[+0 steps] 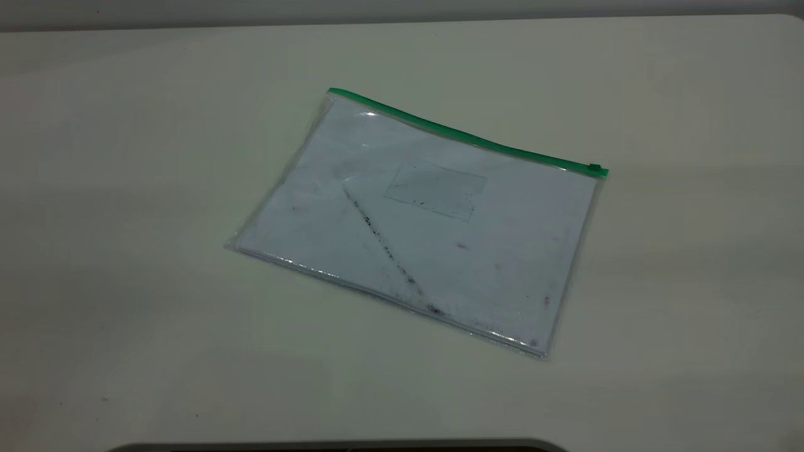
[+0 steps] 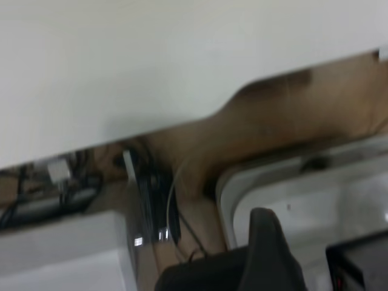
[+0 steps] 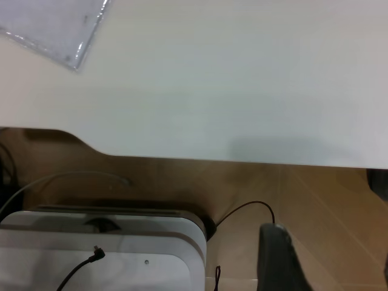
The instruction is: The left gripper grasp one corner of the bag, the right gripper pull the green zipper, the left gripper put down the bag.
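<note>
Presently the flat rectangular clear plastic bag point(image 1: 418, 226), with a white sheet inside and a dark speckled diagonal streak, lies flat on the pale cream table point(image 1: 125, 188), near the centre of the exterior view. No step of the task appears begun.

The thin bright green zipper point(image 1: 465, 133) runs along the bag's far long edge, its axis lying from about ten o'clock to four o'clock in the exterior view. The small green slider tab point(image 1: 595, 168) sits at the four o'clock end. The green-capped corner point(image 1: 331, 92) at the ten o'clock end is free and untouched.

Neither arm shows in the exterior view. The left gripper point(image 2: 267, 248), a black matte claw, shows only one dark finger in its wrist view, hanging off the table beyond its edge, above the floor and some equipment; its jaws are open. The right gripper point(image 3: 280, 257) likewise shows a single dark finger, off the table; its jaws are partly open. Its wrist view catches one clear corner of the bag, well apart from the finger.

Judgement: the ten o'clock corner falls to the left arm, the slider end to the right arm. Which arm is nearer cannot be told.
</note>
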You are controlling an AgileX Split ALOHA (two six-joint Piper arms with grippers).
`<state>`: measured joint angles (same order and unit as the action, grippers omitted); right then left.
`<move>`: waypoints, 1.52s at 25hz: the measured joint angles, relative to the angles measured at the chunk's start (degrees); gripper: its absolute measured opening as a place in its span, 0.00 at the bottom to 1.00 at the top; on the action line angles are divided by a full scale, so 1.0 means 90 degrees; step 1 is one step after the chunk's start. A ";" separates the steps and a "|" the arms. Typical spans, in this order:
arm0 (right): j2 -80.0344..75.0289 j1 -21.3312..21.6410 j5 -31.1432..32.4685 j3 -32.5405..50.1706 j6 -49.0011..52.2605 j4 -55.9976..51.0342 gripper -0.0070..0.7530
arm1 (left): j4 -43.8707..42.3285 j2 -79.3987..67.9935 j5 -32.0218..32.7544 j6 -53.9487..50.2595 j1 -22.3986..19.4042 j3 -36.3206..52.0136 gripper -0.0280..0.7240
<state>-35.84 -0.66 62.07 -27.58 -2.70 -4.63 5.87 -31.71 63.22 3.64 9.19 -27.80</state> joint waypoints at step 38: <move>0.4083 0.0069 0.0265 0.0000 0.0035 0.0009 0.61 | 0.0015 0.3644 0.0179 -0.0070 -0.0738 0.0000 0.75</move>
<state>0.90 -0.04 64.46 -27.58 -2.39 -4.55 6.01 1.08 64.83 3.01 2.55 -27.80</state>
